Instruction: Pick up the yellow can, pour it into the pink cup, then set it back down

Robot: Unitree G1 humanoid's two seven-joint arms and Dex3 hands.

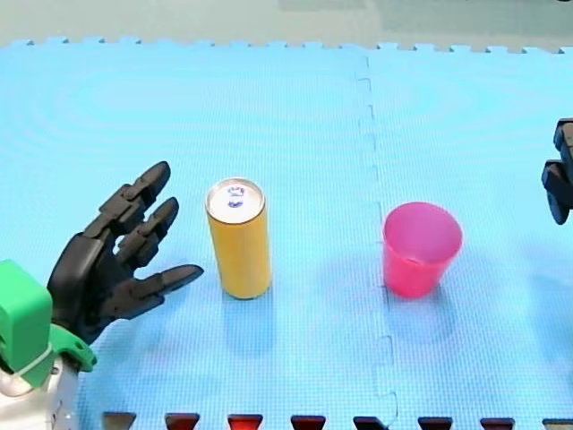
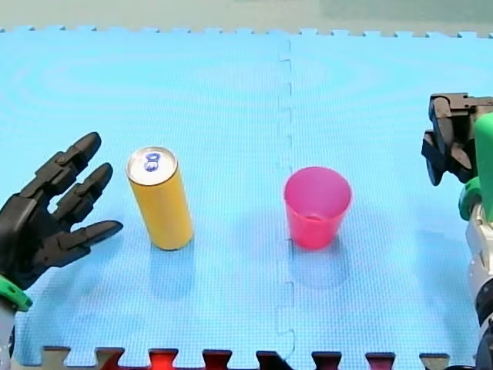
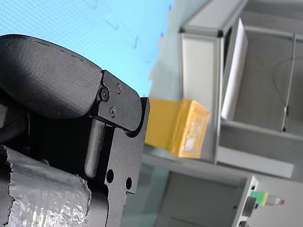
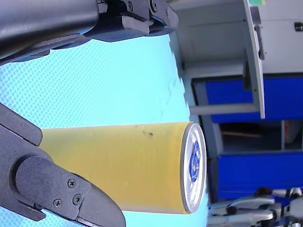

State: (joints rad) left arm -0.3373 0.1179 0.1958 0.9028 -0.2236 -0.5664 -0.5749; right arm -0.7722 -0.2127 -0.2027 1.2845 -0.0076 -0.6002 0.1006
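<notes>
One tall yellow metal can (image 1: 238, 240), one pink plastic cup (image 1: 421, 251), two black three-finger hands, left hand (image 1: 109, 258) and right hand (image 2: 451, 142), and two interlocked blue foam mat tiles (image 1: 179, 116).

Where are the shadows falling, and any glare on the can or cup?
First head view: soft shadows lie on the blue mat on the robot's side of the yellow can and pink cup. Second head view: the can's silver top shows mild sheen, no harsh glare.
</notes>
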